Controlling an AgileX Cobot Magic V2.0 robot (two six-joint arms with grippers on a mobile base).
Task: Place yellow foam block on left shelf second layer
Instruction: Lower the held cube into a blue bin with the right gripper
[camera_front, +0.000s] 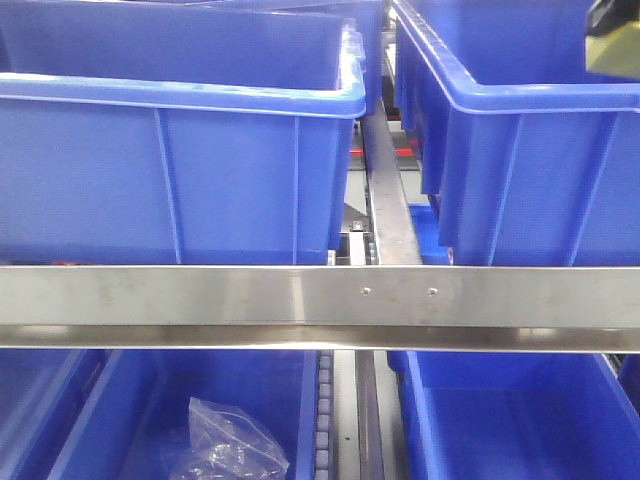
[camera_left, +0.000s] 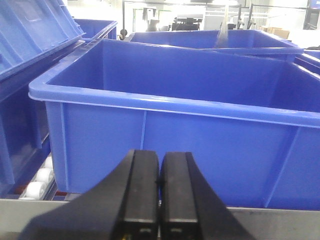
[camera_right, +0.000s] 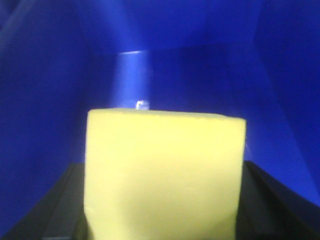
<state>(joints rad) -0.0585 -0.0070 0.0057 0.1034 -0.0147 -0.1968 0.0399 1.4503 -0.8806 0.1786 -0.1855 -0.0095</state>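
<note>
The yellow foam block (camera_right: 165, 175) fills the lower middle of the right wrist view. My right gripper (camera_right: 166, 222) is shut on it, and a black finger (camera_right: 55, 210) shows at each side of the block. Around and behind it are the deep blue inner walls of a bin (camera_right: 200, 70), with the block held above the bin floor. In the left wrist view my left gripper (camera_left: 159, 162) is shut with nothing in it, its two black fingers (camera_left: 142, 190) pressed together. It sits low in front of the outer wall of a blue bin (camera_left: 200, 145).
Two large blue bins (camera_front: 170, 170) (camera_front: 530, 150) stand on a shelf level behind a steel rail (camera_front: 320, 300). A metal divider (camera_front: 390, 200) runs between them. Below the rail are more blue bins, one holding a clear plastic bag (camera_front: 225, 445). White rollers (camera_left: 37, 182) line the shelf track.
</note>
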